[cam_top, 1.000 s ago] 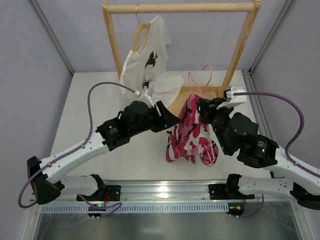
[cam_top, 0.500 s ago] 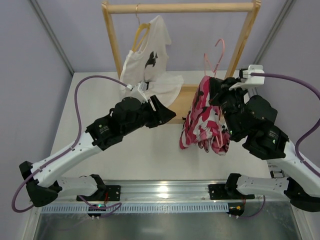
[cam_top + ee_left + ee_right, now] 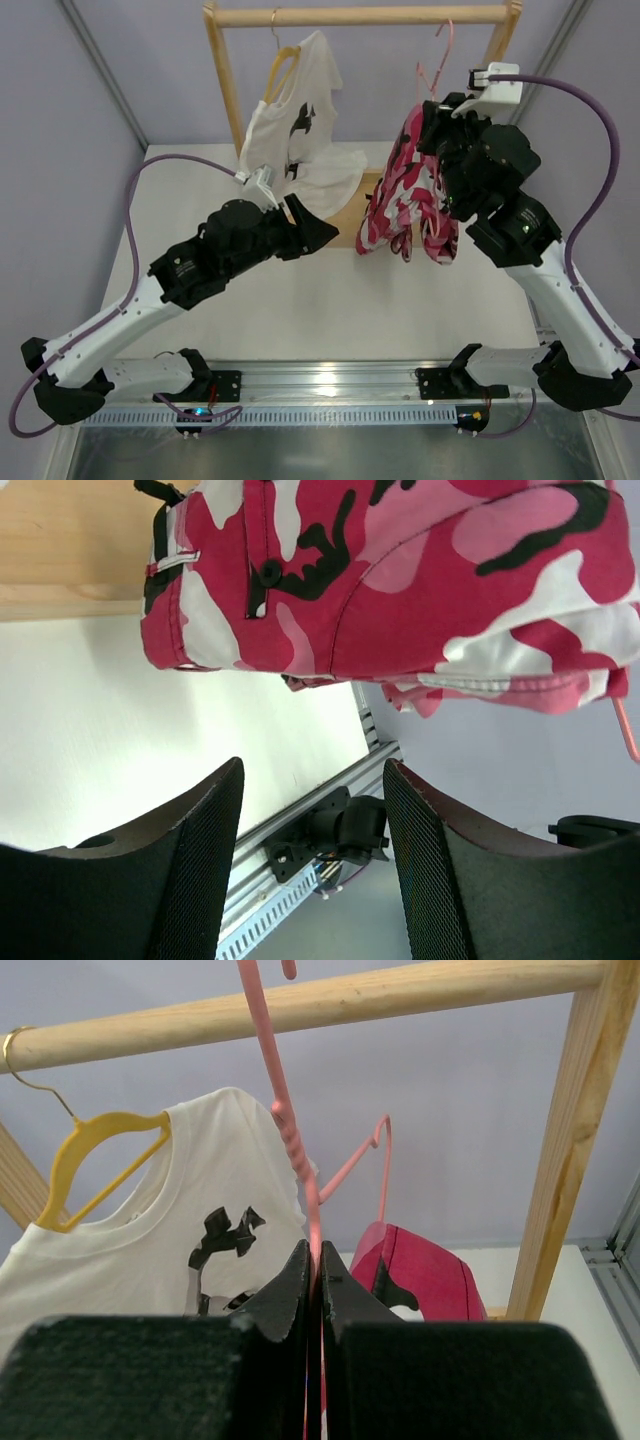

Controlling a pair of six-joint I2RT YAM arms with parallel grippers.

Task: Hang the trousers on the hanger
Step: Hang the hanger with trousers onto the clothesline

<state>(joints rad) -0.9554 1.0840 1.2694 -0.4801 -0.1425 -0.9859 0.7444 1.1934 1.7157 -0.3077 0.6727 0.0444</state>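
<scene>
The trousers [image 3: 405, 195], in pink, white and black camouflage, hang folded over the pink wire hanger [image 3: 440, 55], well above the table. My right gripper [image 3: 437, 110] is shut on one shoulder of the hanger, just below its neck. The hook reaches up to the rack's top bar [image 3: 400, 995]; whether it rests over the bar I cannot tell. A fold of the trousers [image 3: 425, 1275] shows behind the right fingers. My left gripper [image 3: 325, 232] is open and empty, to the left of the cloth and slightly lower. In the left wrist view the trousers [image 3: 400, 570] hang above its open jaws [image 3: 312, 770].
The wooden rack [image 3: 360, 15] stands at the back of the table. A white T-shirt [image 3: 290, 120] with a black print hangs from its left half on a yellow hanger [image 3: 80, 1155]. The rack's right post [image 3: 570, 1150] is close beside the right gripper.
My right arm has lifted the hanger and trousers from the table up to the top bar. The left arm has drawn back to the left, its jaws opening slightly.
</scene>
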